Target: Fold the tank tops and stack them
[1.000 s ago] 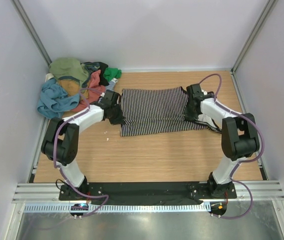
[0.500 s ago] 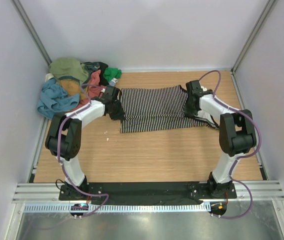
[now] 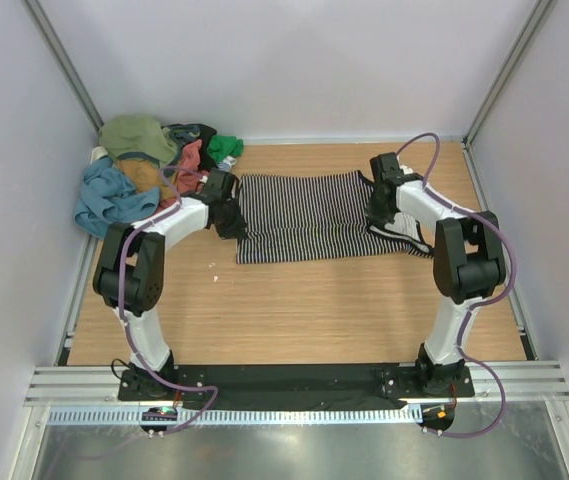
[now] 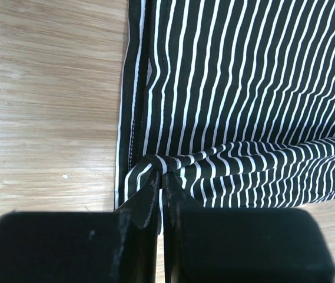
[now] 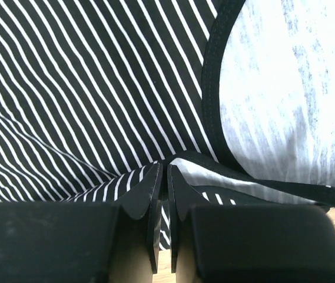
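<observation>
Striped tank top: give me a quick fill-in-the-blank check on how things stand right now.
1. The left fingers and right fingers both pinch folds of the striped tank top, whose stripes are black and ____.
2. The pile of other tank tops lies in the far ____ corner of the table.
3. In the top view, the striped tank top lies spread ____ the two arms.

Missing words: white; left; between.

The table (image 3: 294,310) is light brown wood. Plain pale walls (image 3: 294,60) stand at the back and on both sides. Shiny metal posts (image 3: 62,60) run up the back corners. The light is soft and even.
</observation>
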Controlling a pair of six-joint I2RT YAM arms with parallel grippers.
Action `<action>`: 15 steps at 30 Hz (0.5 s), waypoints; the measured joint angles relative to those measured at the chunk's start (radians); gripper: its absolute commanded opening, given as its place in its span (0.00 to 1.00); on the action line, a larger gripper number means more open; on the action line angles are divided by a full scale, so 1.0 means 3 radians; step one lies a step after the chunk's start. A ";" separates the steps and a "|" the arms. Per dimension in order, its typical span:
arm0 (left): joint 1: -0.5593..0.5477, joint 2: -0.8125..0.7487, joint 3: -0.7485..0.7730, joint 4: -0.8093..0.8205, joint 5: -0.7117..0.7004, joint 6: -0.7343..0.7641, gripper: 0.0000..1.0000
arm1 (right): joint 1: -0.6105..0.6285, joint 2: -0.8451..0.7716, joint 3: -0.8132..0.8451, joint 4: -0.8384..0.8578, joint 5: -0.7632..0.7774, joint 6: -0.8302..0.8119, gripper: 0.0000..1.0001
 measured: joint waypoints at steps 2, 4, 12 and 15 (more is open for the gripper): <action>0.0017 0.0024 0.0013 -0.0010 0.0005 0.0001 0.00 | 0.0000 0.0037 0.0028 -0.0017 0.0003 0.0000 0.13; 0.0028 0.0050 0.0048 -0.0024 0.0011 0.0003 0.00 | 0.0000 0.0071 0.0058 -0.0020 0.0000 0.0000 0.11; 0.0067 0.0056 0.0099 -0.0036 0.0023 0.0011 0.00 | -0.0003 0.0145 0.0150 -0.0019 -0.0038 0.0000 0.01; 0.0080 0.0056 0.0111 -0.0056 0.0037 0.0013 0.00 | -0.0003 0.0156 0.0203 -0.0022 -0.0043 0.0001 0.01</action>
